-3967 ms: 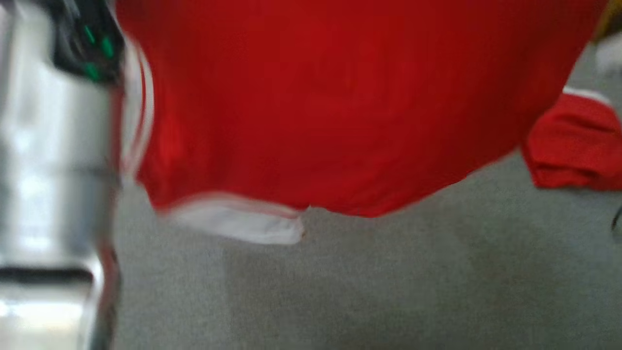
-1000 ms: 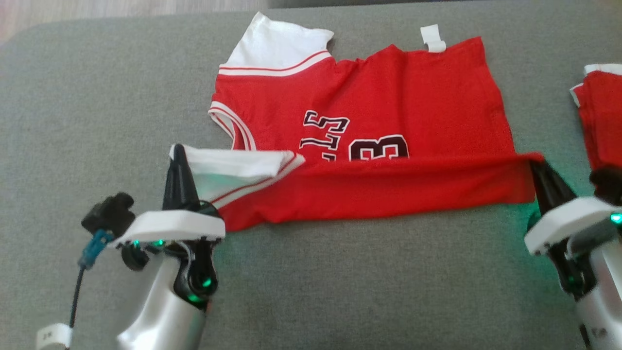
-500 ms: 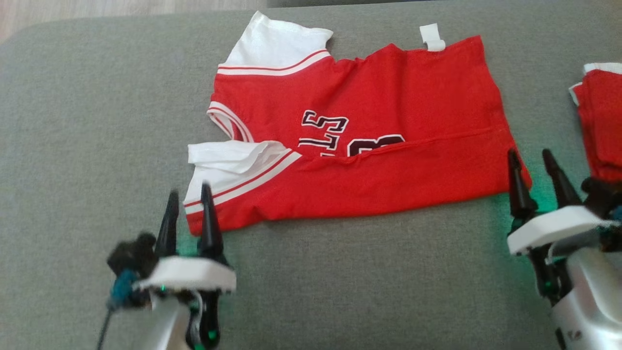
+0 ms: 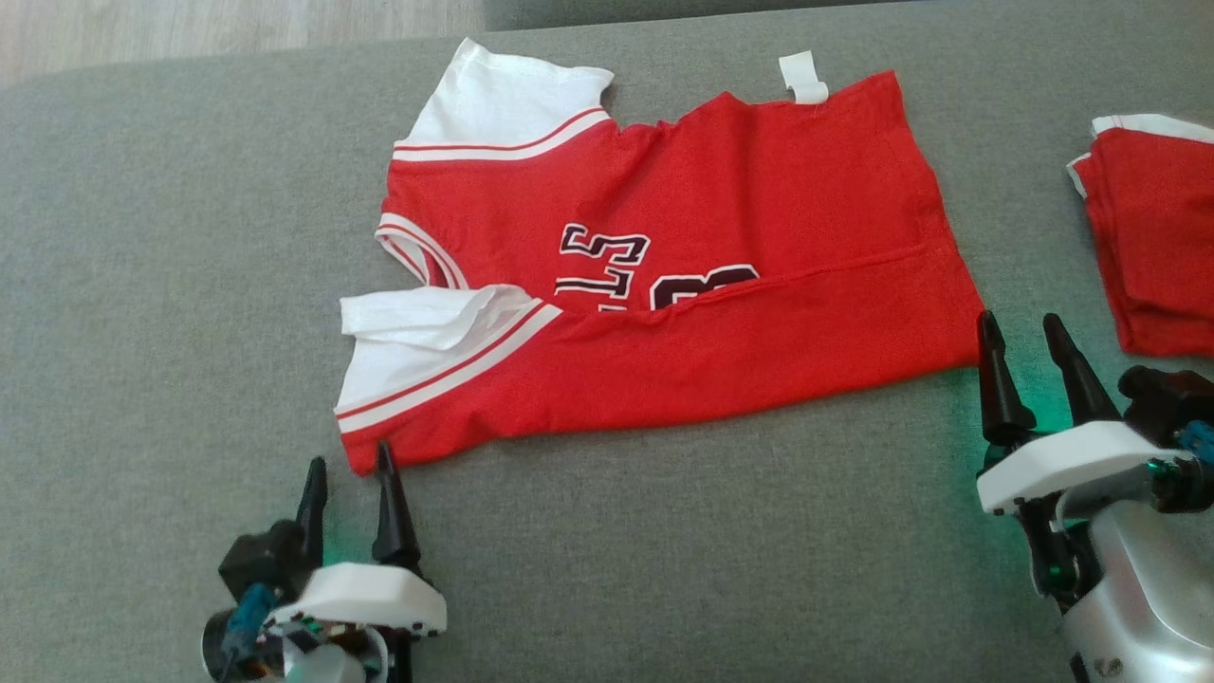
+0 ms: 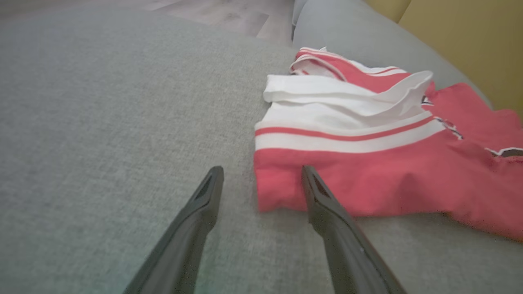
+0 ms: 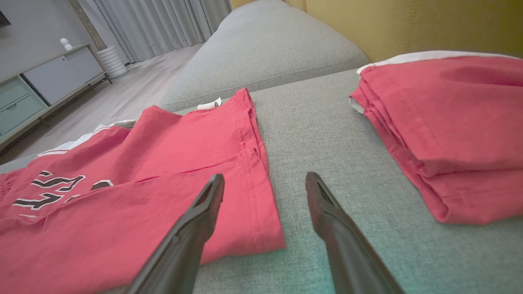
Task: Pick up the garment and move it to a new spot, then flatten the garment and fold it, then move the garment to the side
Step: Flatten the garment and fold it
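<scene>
Garment [image 4: 721, 180], near edge seemingly folded once; left gripper [image 4: 350, 455] and right gripper [image 4: 1019, 318] by its near corners, both released; next: probably regrasp, second fold.

The red, white-sleeved fabric jersey [image 4: 683, 285] lies on the grey woven sofa cushion [image 4: 142, 285], sleeves toward the robot's left and its near strip folded back over the front. A folded pile of red cloth [image 4: 1157, 247] lies apart to its right. The left gripper [image 4: 350, 453] stands at the jersey's near-left corner, and the right gripper [image 4: 1019, 316] just beside its near-right corner, between jersey and pile.
</scene>
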Controlling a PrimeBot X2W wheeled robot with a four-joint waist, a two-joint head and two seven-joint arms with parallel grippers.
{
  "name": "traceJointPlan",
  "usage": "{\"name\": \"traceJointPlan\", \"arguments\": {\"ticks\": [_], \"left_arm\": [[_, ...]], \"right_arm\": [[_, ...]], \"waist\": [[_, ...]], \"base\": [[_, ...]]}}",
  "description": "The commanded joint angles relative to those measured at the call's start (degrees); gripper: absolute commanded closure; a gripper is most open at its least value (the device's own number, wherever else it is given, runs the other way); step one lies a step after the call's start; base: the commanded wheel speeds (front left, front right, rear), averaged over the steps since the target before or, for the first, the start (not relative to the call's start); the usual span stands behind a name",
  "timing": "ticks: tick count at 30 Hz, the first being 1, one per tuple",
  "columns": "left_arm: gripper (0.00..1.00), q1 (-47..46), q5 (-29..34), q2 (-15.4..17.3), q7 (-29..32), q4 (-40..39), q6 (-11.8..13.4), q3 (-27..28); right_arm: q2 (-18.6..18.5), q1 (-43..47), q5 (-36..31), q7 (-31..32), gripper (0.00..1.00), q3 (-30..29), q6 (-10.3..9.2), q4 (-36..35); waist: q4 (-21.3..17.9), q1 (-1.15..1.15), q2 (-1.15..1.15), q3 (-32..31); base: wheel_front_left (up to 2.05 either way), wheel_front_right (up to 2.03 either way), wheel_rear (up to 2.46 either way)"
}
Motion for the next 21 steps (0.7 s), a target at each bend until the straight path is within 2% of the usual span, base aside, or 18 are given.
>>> {"name": "traceJointPlan", "arguments": {"ticks": [1, 4, 7, 9, 12, 13, 21], "left_arm": [[0.00, -0.4, 0.1, 0.4, -0.5, -0.3, 0.7, 1.6], [0.00, -0.6, -0.6, 0.4, -0.5, 2.0, 1.4, 1.0], [0.00, -1.4, -0.8, 0.4, -0.5, 4.1, 1.0, 0.1], [0.48, -1.9, -0.9, 0.4, -0.5, 5.5, 0.3, -0.6], [0.83, -2.8, -0.9, 0.4, -0.5, 6.4, -1.2, -1.7], [1.00, -3.0, -0.8, 0.4, -0.5, 6.5, -1.8, -2.0], [1.00, -3.9, 1.4, 0.4, -0.5, 5.8, -4.4, -1.9]], "right_arm": [[-0.5, -0.4, 0.1, -0.7, 0.00, 1.0, -0.05, -1.2], [-0.4, -0.5, 0.0, -0.8, 0.00, 1.1, -0.05, -0.9], [-0.3, -0.5, 0.0, -0.7, 0.00, 1.2, -0.05, -0.5], [-0.2, -0.5, 0.0, -0.3, 0.00, 1.4, -0.05, -0.1], [0.0, -0.7, 0.5, 0.7, 0.00, 1.5, -0.05, 1.1], [0.1, -0.8, 0.6, 1.1, 0.00, 1.5, -0.05, 1.5], [1.0, -2.9, 0.3, 2.9, 0.00, 1.6, -0.05, 6.8]], "waist": [[0.0, 0.00, 0.00, -0.1], [0.0, 0.00, 0.00, -0.1], [0.1, 0.00, 0.00, 0.0], [0.2, 0.00, 0.00, 0.2], [0.5, 0.00, 0.00, 0.4], [0.6, 0.00, 0.00, 0.5], [1.7, 0.00, 0.00, 0.5]], "base": [[0.00, 0.00, 0.00], [0.00, 0.00, 0.00], [0.00, 0.00, 0.00], [0.00, 0.00, 0.00], [0.00, 0.00, 0.00], [0.00, 0.00, 0.00], [0.00, 0.00, 0.00]]}}
